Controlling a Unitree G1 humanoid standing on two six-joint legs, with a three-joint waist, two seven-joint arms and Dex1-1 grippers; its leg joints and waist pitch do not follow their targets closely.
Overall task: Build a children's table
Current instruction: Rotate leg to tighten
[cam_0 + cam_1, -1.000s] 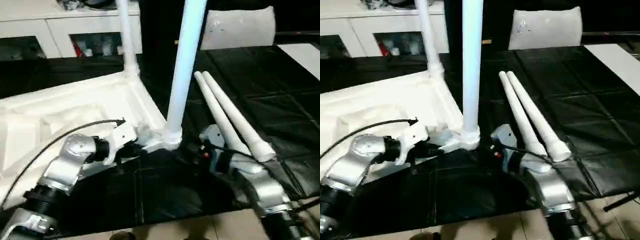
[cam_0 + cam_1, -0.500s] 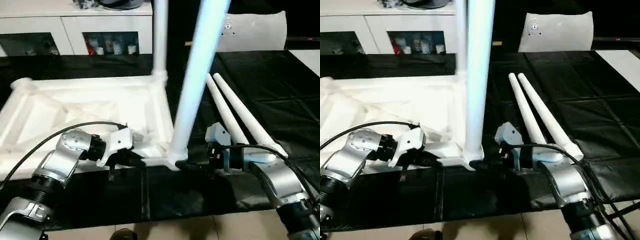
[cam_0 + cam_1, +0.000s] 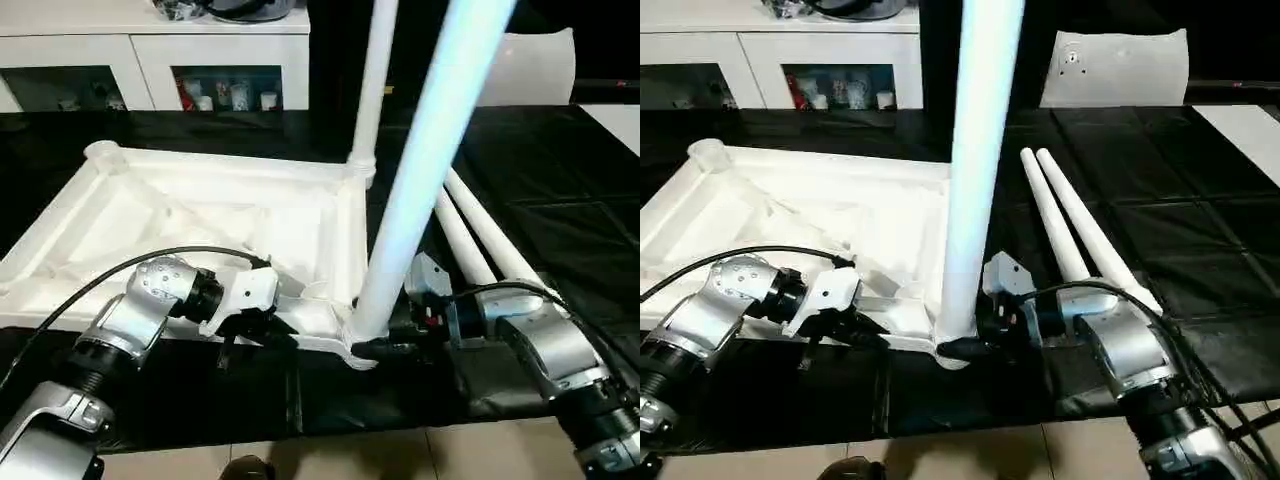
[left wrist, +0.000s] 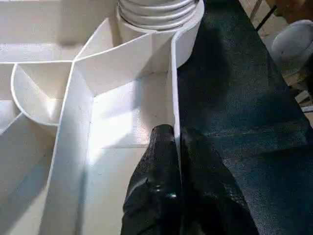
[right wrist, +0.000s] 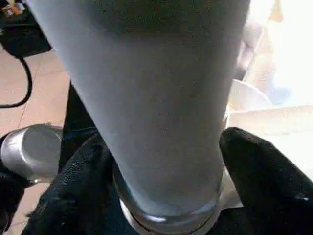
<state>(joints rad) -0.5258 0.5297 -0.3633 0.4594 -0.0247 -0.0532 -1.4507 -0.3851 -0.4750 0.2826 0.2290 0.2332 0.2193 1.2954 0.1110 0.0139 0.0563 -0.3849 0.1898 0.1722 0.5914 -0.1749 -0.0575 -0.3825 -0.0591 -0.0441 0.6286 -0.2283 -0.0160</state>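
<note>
**Two legs standing, two to go**

On the black mat (image 3: 560,230) lies the table top (image 3: 200,215), upside down, with its ribs showing. A second ago only part of it could be seen, and it sat slanted in the picture. Now nearly all of it shows, with an empty round socket (image 3: 100,153) at the far left corner. Most of that change is the table moving, not the robot's head turning.

The near leg (image 3: 410,215) stands up in the corner closest to the robot. The right gripper (image 5: 161,196) is wrapped around the bottom of this leg, one black finger on each side. The left gripper (image 4: 177,161) is pinched on the thin rim of the table top, holding it down.

A far leg (image 3: 368,95) stands in the corner behind. Two loose legs (image 3: 1080,235) lie side by side on the mat, just beside the right arm.

I think the near leg is nearly seated, so about half the legs are done.
</note>
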